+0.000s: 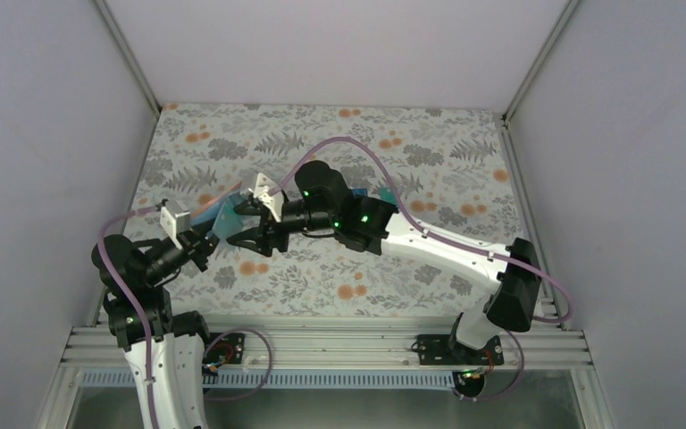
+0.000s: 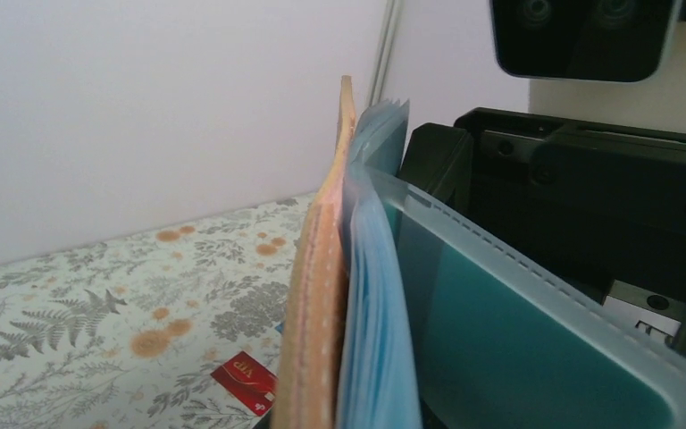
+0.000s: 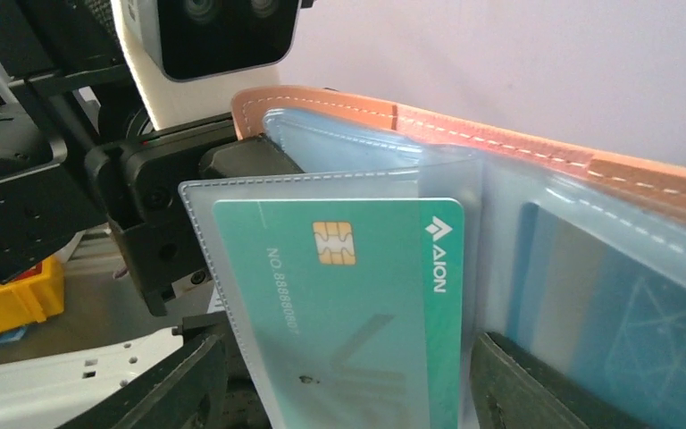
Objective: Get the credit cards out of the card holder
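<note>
Left end effector (image 1: 207,234) is clamped shut on the card holder (image 3: 500,143), held up off the counter (image 1: 411,161) and fanned open. We judge this presents the sleeves to the other arm.

Right end effector (image 1: 239,234) stands partly open. Its fingers (image 3: 518,384) flank the teal card (image 3: 348,286), which sits in its clear sleeve, ungripped.

Red card (image 2: 246,380) lies on the counter; blue card (image 3: 607,304) is in the holder.

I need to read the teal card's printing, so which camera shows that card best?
Right wrist: the teal card faces the lens, chip and lettering legible. Left wrist sees it at a steep slant, no print visible; top view, too small to make out.
</note>
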